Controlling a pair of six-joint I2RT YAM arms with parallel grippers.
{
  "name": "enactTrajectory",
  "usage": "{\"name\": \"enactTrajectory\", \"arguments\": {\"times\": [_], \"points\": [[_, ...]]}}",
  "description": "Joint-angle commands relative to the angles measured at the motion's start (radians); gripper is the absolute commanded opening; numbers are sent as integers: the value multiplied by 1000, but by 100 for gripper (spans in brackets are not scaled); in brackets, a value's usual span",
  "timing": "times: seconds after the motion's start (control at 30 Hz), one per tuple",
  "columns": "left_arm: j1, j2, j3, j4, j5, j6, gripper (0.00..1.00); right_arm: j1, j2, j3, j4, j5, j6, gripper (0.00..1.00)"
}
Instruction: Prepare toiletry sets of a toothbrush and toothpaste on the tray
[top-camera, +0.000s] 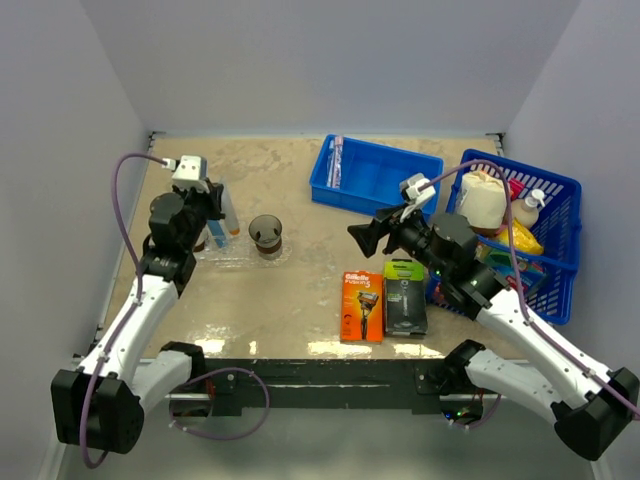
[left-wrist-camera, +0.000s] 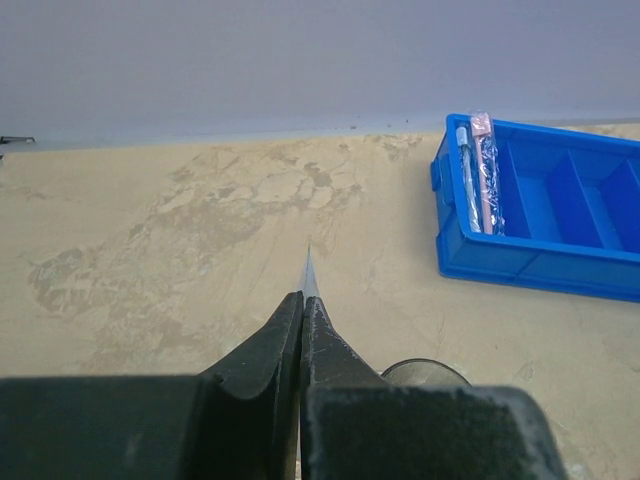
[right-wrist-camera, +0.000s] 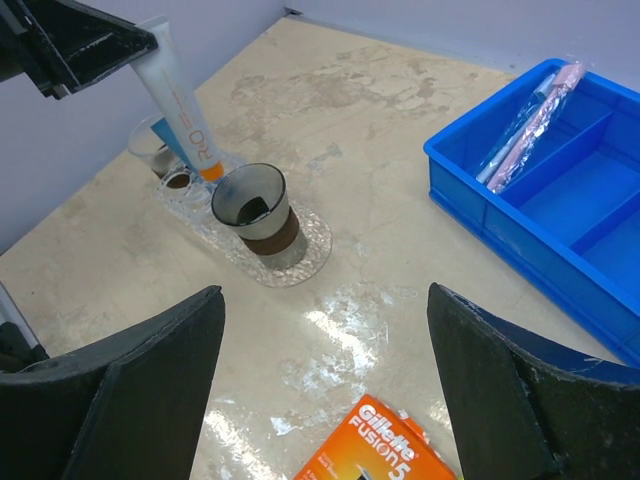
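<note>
My left gripper (top-camera: 208, 203) is shut on the flat end of a white toothpaste tube (right-wrist-camera: 180, 105). It holds the tube upright, orange cap down, at a clear cup (right-wrist-camera: 152, 148) on the see-through tray (right-wrist-camera: 312, 252). In the left wrist view the jaws (left-wrist-camera: 302, 300) pinch the tube's thin edge (left-wrist-camera: 309, 272). A second, brown-banded cup (top-camera: 265, 235) stands empty on the tray, also seen from the right wrist (right-wrist-camera: 255, 215). Wrapped toothbrushes (top-camera: 337, 160) lie in the blue bin (top-camera: 395, 185). My right gripper (top-camera: 358, 236) is open and empty above the table.
An orange razor pack (top-camera: 362, 305) and a black-green razor pack (top-camera: 405, 297) lie side by side near the front. A blue lattice basket (top-camera: 556, 215) with bottles and packets stands at the right. The blue bin's other compartments (right-wrist-camera: 590, 190) hold nothing.
</note>
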Motion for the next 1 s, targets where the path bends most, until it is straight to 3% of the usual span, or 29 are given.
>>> {"name": "enactTrajectory", "arguments": {"times": [0.0,0.97], "points": [[8,4,-14,113,-8,5,0,-2,-27,-11,56,26,5,85],[8,39,-16,155,-48,31,0,-1,-33,-36,74,15,9,86]]}}
